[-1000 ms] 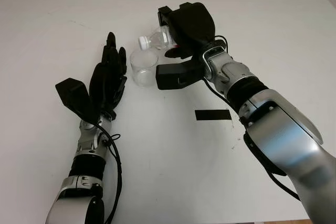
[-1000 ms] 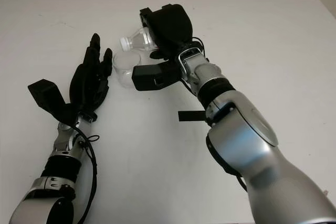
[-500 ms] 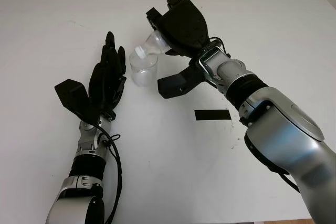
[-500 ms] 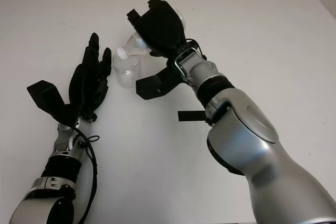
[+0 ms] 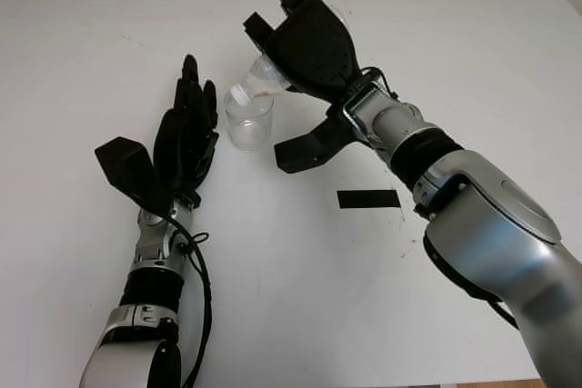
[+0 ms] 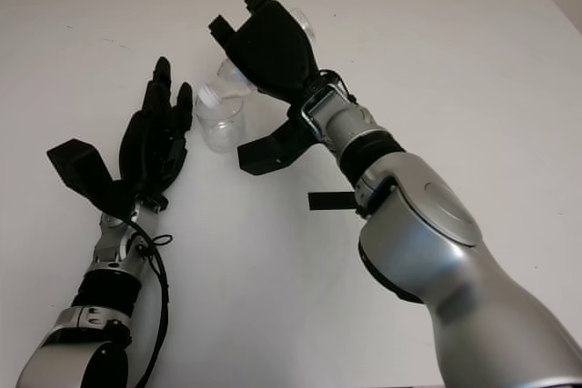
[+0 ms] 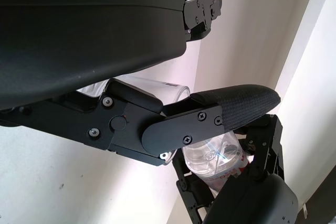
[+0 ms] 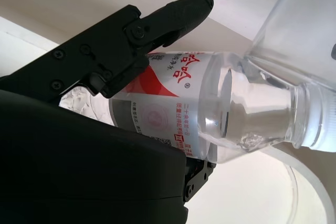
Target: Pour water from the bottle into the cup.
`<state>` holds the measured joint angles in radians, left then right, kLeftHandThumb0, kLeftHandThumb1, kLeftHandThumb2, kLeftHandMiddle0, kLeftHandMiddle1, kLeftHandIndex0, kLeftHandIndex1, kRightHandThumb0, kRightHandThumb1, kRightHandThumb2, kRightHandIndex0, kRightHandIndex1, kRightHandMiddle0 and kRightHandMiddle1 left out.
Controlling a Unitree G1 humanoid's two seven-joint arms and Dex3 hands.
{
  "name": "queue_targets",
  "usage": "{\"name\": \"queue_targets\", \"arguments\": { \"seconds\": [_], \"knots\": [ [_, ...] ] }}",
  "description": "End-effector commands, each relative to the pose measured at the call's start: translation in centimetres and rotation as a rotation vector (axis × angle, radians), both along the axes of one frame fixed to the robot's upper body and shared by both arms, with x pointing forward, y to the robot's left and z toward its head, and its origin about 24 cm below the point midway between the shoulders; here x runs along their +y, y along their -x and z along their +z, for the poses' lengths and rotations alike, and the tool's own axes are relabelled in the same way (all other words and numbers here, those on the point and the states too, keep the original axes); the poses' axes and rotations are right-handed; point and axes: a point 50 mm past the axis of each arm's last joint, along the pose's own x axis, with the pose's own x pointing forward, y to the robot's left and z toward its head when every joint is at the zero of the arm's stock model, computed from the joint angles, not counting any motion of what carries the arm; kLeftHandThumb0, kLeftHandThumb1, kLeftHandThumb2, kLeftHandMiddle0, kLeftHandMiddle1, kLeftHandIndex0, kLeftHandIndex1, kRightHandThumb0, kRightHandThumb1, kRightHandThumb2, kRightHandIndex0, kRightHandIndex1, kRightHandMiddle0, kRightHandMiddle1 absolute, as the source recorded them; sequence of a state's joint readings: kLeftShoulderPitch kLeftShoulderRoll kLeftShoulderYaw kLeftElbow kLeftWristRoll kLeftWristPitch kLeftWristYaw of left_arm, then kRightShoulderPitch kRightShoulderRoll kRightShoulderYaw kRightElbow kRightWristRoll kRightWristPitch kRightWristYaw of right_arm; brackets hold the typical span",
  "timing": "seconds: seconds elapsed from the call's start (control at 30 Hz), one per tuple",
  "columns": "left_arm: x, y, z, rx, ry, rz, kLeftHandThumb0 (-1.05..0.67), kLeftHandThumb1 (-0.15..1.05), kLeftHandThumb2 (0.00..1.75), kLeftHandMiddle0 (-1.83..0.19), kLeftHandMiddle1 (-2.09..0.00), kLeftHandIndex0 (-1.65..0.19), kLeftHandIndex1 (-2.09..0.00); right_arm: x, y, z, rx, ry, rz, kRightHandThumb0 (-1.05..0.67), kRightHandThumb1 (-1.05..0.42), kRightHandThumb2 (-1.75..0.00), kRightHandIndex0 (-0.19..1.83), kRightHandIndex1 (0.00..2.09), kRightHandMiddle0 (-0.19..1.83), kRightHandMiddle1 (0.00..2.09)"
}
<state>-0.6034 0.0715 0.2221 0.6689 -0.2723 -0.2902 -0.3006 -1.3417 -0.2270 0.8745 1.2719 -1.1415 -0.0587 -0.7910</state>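
The right hand [image 5: 309, 43] is gripping the bottle [image 5: 259, 79] above the table [image 5: 473, 61] and tipping it steeply, neck down, its capped mouth hanging right over the rim of the cup [image 5: 249, 122]. The clear cup is standing upright on the white surface, just beside the left hand [image 5: 186, 138], which is waiting open and holding nothing. In the right wrist view the red-and-white label [image 8: 173, 103] is showing, with water pooling toward the neck. A black strip [image 5: 368, 198] is lying nearer the robot.
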Motion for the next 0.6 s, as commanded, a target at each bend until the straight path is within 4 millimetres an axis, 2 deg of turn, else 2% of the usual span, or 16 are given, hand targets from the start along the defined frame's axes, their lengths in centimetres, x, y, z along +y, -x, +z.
{"name": "queue_targets", "arguments": {
  "seconds": [0.0,0.17,0.4,0.57],
  "knots": [
    [0.0,0.7,-2.2,0.077,0.014,0.003,-0.85,1.05,0.7,0.16,-0.06,0.18,-0.02,0.6,0.0,1.6,-0.051,0.009,0.016,-0.48,-1.05,-0.15,1.25,2.09,0.23,1.63],
    [0.1,0.7,-2.2,0.073,0.01,0.001,-0.85,1.05,0.7,0.16,-0.06,0.19,-0.02,0.6,0.1,1.6,-0.064,0.006,0.025,-0.48,-1.05,-0.2,1.26,2.09,0.27,1.76],
    [0.1,0.6,-2.1,0.074,0.006,-0.002,-0.86,1.05,0.7,0.16,-0.05,0.19,-0.02,0.2,0.0,2.0,-0.066,-0.026,0.006,-0.48,-1.05,-0.14,1.24,2.09,0.26,1.7],
    [0.1,0.6,-2.0,0.077,0.008,0.001,-0.86,1.05,0.7,0.16,-0.06,0.19,-0.02,-1.1,-0.4,2.6,-0.07,-0.032,-0.041,-0.47,-1.05,-0.16,1.24,2.09,0.24,1.64]
  ]
}}
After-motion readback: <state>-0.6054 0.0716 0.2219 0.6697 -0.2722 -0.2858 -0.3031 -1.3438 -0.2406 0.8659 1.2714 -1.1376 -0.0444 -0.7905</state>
